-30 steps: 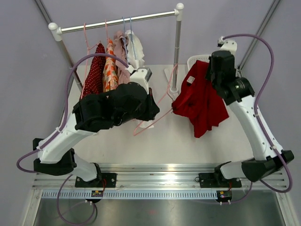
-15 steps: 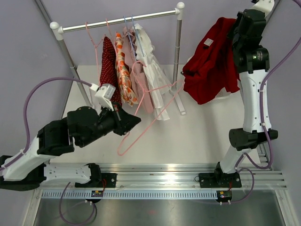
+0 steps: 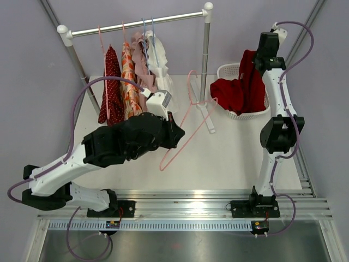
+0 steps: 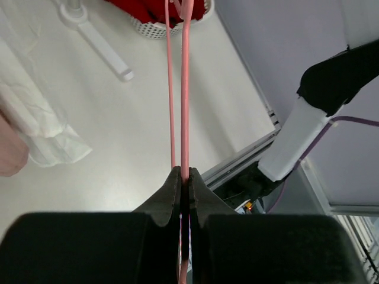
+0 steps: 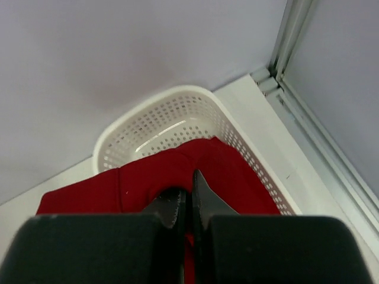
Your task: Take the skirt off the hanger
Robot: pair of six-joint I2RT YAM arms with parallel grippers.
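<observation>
The red skirt (image 3: 240,90) hangs from my right gripper (image 3: 260,57) and drapes into the white basket (image 3: 224,71) at the back right. In the right wrist view the gripper (image 5: 188,195) is shut on the red skirt (image 5: 142,177) above the basket (image 5: 172,115). The pink hanger (image 3: 188,128) is bare and off the rail, slanting over the table. My left gripper (image 3: 175,131) is shut on its wire. In the left wrist view the jaws (image 4: 183,177) pinch the pink hanger (image 4: 185,89).
A clothes rail (image 3: 136,24) spans the back with several garments (image 3: 128,76) hanging from it at the left. Its right post (image 3: 204,60) and white foot (image 3: 206,121) stand beside the basket. White cloth (image 4: 29,124) lies near the left gripper.
The right arm has swung the skirt down from high up into the basket. The left arm has moved up and right with the hanger, which now hangs free of the garments.
</observation>
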